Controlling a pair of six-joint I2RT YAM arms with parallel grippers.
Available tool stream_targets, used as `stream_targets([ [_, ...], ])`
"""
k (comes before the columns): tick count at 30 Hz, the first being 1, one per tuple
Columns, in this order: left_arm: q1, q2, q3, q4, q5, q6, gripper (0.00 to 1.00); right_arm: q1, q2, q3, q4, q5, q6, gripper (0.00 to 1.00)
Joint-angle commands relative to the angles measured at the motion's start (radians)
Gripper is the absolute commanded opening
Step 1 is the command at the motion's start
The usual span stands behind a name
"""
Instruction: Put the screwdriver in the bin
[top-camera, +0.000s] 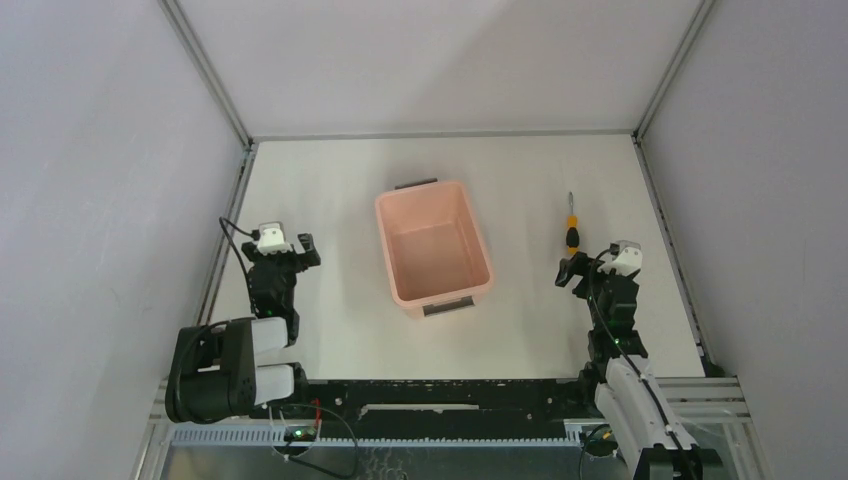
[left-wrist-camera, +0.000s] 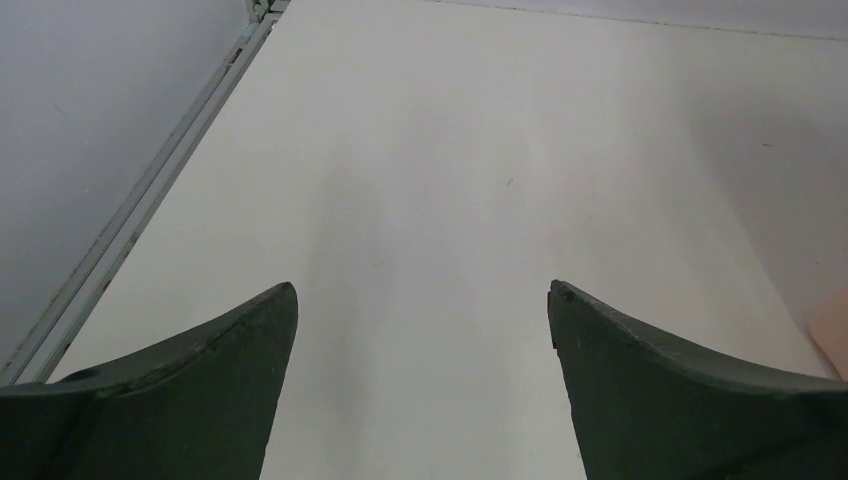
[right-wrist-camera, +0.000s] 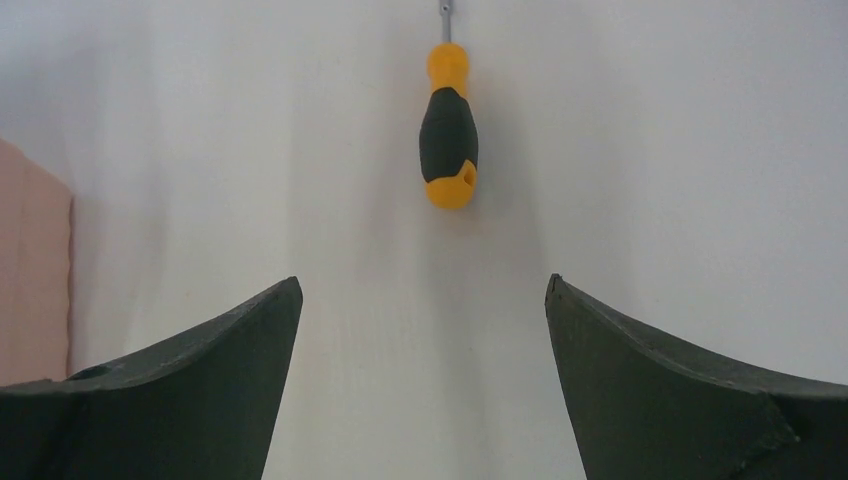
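The screwdriver (top-camera: 571, 225) lies flat on the white table, to the right of the bin, shaft pointing away from me. In the right wrist view the screwdriver (right-wrist-camera: 448, 135) lies just ahead of my jaws, black handle with orange-yellow ends. The salmon-pink bin (top-camera: 434, 248) stands in the middle of the table; its edge shows in the right wrist view (right-wrist-camera: 30, 270). My right gripper (top-camera: 580, 268) is open and empty, a little short of the handle end. My left gripper (top-camera: 295, 252) is open and empty over bare table, to the left of the bin.
Grey enclosure walls stand at the left, right and back. A metal rail (left-wrist-camera: 150, 190) runs along the table's left edge. A corner of the bin (left-wrist-camera: 835, 330) shows at the right of the left wrist view.
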Motion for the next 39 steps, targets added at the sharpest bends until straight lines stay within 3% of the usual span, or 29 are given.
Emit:
stream_targets([
  [1, -0.005, -0.008, 0.042, 0.023, -0.005, 0.017, 1.00, -0.005, -0.004, 0.098, -0.037, 0.024, 0.027, 1.00],
  [4, -0.005, -0.008, 0.042, 0.023, -0.005, 0.017, 1.00, -0.005, 0.004, 0.219, -0.152, 0.084, 0.056, 0.99],
  [8, -0.005, -0.008, 0.042, 0.023, -0.005, 0.017, 1.00, 0.001, 0.081, 0.457, -0.366, 0.056, 0.059, 1.00],
  [12, -0.005, -0.008, 0.042, 0.024, -0.005, 0.016, 1.00, 0.004, 0.262, 0.771, -0.672, -0.004, 0.104, 1.00],
  [17, -0.005, -0.007, 0.041, 0.024, -0.005, 0.017, 1.00, 0.012, 0.523, 1.058, -0.976, 0.042, 0.141, 1.00],
  [23, -0.005, -0.008, 0.042, 0.024, -0.005, 0.016, 1.00, 0.065, 0.769, 1.146, -0.968, 0.057, 0.070, 1.00],
  [35, -0.005, -0.008, 0.041, 0.025, -0.005, 0.016, 1.00, 0.009, 1.274, 1.283, -0.877, 0.130, -0.016, 0.94],
  [37, -0.005, -0.008, 0.043, 0.023, -0.005, 0.016, 1.00, -0.010, 1.330, 1.297, -0.875, 0.111, -0.020, 0.89],
  [39, -0.005, -0.008, 0.042, 0.024, -0.005, 0.017, 1.00, -0.029, 1.376, 1.309, -0.884, 0.069, -0.024, 0.76],
])
